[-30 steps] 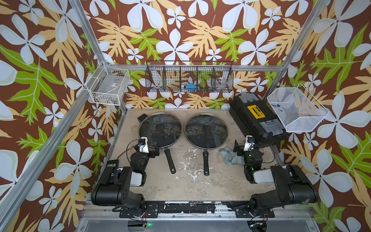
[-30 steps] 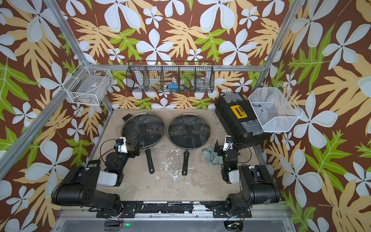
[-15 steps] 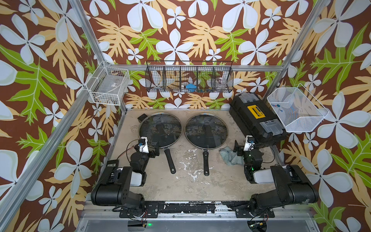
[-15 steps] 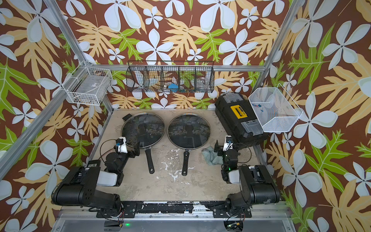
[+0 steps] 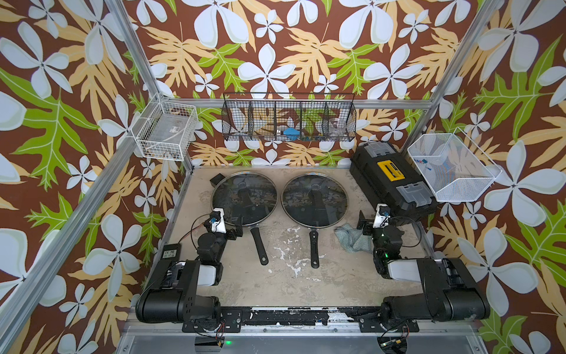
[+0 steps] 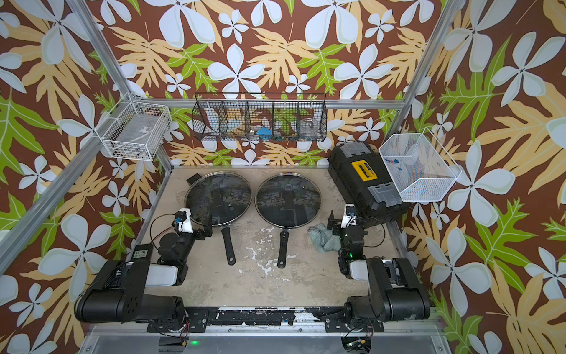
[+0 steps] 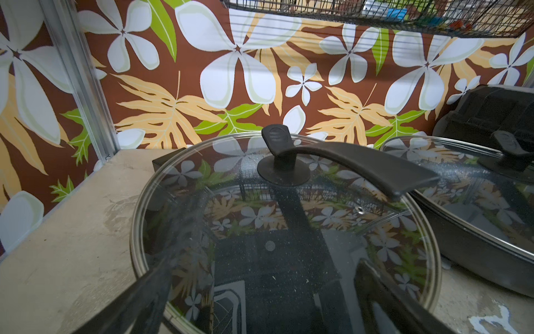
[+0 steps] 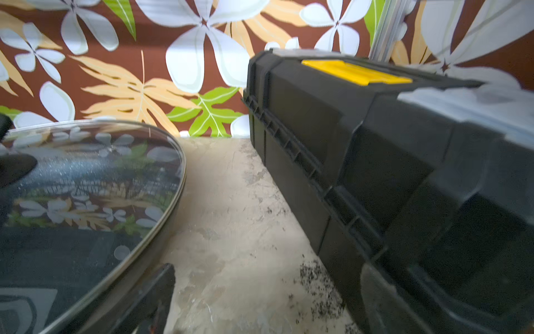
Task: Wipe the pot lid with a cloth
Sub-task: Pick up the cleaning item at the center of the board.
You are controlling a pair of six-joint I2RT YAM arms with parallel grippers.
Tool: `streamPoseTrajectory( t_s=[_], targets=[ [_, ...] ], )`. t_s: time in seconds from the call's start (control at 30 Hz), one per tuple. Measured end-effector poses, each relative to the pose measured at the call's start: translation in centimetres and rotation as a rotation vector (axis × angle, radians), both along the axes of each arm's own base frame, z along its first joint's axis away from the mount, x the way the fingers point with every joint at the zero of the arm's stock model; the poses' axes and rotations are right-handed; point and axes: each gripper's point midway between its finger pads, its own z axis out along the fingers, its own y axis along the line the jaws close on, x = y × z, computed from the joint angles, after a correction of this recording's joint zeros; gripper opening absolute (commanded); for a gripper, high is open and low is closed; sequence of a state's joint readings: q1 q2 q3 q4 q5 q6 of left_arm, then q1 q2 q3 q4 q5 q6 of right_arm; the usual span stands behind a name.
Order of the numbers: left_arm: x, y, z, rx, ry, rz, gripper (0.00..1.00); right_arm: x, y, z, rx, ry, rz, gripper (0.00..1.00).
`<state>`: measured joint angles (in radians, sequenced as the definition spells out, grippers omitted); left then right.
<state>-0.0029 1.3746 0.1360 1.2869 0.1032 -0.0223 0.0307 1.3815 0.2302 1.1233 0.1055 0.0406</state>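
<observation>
1. Nearest the front edge of the table [image 5: 306, 285] sit the two arm bases. A black power adapter [image 5: 170, 252] lies beside the left one.
2. The left gripper [image 5: 235, 230] is at the near rim of the left lid [image 5: 245, 196]. In the left wrist view its fingers [image 7: 138, 295] are spread wide with only glass showing between them, and they hold nothing.
3. The right gripper [image 5: 363, 221] is spread just as wide and is also empty. In the right wrist view its fingers [image 8: 156, 289] frame bare table between the rim of the right lid [image 5: 315, 199] and the tool box [image 5: 389, 180].
4. The cloth [image 5: 349, 240] lies crumpled on the table just beside the right gripper, between the right pan handle [image 5: 314, 248] and the right arm. Whether it touches the arm cannot be told.
5. The left pan handle [image 5: 258, 248] and the right pan handle both point toward the front.
6. Behind them the two round glass lids sit side by side, close together. Each has a black handle and rests on a dark pan.
7. The black tool box, with a yellow latch on top, stands at an angle on the right, beyond the right gripper.
8. Farthest back, a black wire basket [image 5: 289, 118] hangs on the rear wall. A white wire basket [image 5: 167, 131] hangs at the left corner and a white mesh basket [image 5: 453, 167] on the right.
</observation>
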Motion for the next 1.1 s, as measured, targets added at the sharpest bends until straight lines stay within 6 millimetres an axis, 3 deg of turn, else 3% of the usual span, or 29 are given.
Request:
streamPoseTrajectory(
  t_s=[0.23,0.37,0.57,0.7,0.9,1.1],
  targets=[
    [0.8,1.6,2.9,-0.035,-0.030,0.073,1.00,-0.1,0.5,3.2,0.009,-0.025,0.027,1.00],
    [3.0,2.2,5.2,-0.016,-0.001,0.100,1.00,-0.1,0.5,6.1,0.064,-0.041,0.023,1.00],
    [5.6,2.1,8.8,0.091,0.091,0.077,1.00,-0.6,-0.9,8.2,0.186,0.030,-0.041,1.00],
    [6.5,1.1,10.4,0.106,0.174,0.010,0.99,-1.0,-1.0,7.8,0.206,0.139,-0.051,1.00],
    [8.2,-1.1,12.6,0.078,0.288,-0.044,1.00,-3.1,0.5,6.3,0.249,0.262,0.018,1.00],
    [9.6,-2.7,11.6,0.053,0.415,-0.050,1.00,-4.6,2.3,4.1,0.290,0.419,0.055,1.00]
  ],
)
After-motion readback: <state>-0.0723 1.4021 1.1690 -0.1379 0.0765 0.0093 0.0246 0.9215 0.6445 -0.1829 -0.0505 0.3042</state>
